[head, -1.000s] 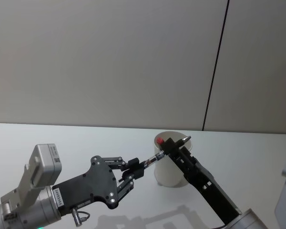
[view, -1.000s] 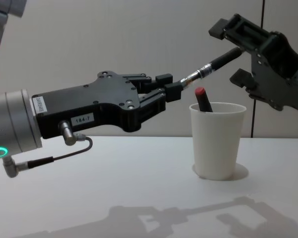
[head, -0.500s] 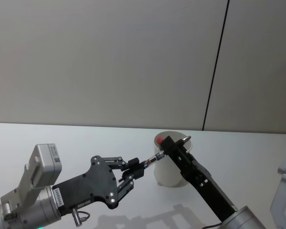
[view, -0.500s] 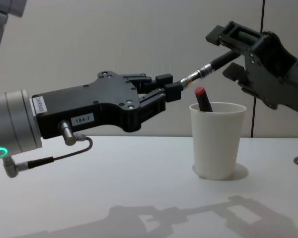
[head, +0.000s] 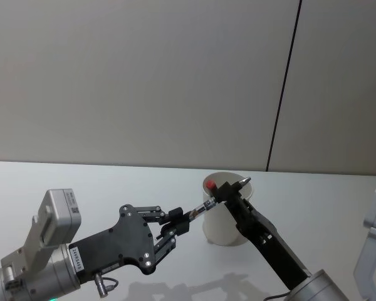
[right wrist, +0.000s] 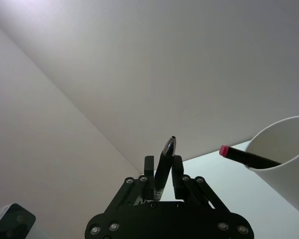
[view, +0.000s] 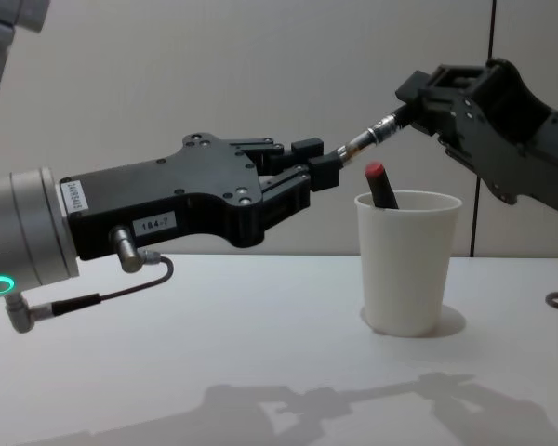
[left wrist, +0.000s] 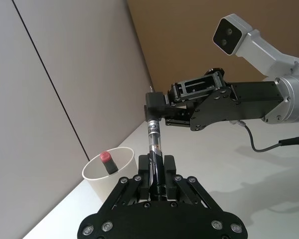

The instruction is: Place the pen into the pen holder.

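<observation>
A black pen [view: 365, 139] with a silver band hangs slanted in the air, up and to the left of the pen holder [view: 408, 269], a white paper cup on the table. My left gripper [view: 321, 164] is shut on the pen's lower end. Shut on its upper end, with the pointed tip [right wrist: 169, 145] sticking out past the fingers, is my right gripper [view: 417, 100]. In the head view the pen [head: 202, 209] spans from the left gripper [head: 179, 222] to the right gripper [head: 229, 191], in front of the cup [head: 220, 233].
A second pen with a red cap [view: 379, 184] leans inside the cup, its cap above the rim. The white table [view: 242, 353] carries the arms' shadows. A grey wall with a dark vertical seam [head: 282, 100] stands behind.
My right gripper has come down onto the pen's upper end and its fingers have gone from open to shut. The left gripper and the pen have stayed put.
</observation>
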You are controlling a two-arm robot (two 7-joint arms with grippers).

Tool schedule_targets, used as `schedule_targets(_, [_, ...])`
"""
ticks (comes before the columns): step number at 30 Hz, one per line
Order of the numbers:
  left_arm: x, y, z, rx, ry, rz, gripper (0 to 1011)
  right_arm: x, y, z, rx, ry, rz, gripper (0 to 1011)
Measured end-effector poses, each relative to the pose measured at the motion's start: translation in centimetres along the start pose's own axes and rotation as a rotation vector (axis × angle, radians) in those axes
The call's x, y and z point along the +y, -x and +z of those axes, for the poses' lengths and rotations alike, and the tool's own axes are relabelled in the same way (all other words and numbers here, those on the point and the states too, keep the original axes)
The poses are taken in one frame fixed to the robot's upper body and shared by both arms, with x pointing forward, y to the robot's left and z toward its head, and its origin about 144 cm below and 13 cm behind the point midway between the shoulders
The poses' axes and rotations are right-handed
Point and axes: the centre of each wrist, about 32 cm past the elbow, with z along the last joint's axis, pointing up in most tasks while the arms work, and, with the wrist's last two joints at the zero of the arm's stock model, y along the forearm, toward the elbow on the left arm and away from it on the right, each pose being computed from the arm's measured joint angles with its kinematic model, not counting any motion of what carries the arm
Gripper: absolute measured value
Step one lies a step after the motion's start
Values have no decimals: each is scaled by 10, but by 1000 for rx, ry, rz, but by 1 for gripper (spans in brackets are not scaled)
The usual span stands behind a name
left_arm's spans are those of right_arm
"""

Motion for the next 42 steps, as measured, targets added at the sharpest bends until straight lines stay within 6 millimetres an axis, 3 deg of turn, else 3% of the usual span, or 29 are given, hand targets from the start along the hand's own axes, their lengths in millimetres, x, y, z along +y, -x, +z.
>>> schedule_targets(1, [0, 0, 0, 0, 0, 0, 188, 0, 0, 0, 0, 0, 0, 226])
schedule_targets(5, [0, 0, 0, 0, 0, 0, 188, 0, 0, 0, 0, -1, 1, 153])
schedule_targets(18, [0, 0, 0, 0, 0, 0, 203, 1, 0, 0, -1, 0, -2, 148])
schedule_targets(42, [0, 0, 0, 0, 0, 0, 939, 1, 0, 0, -1, 0, -1, 144])
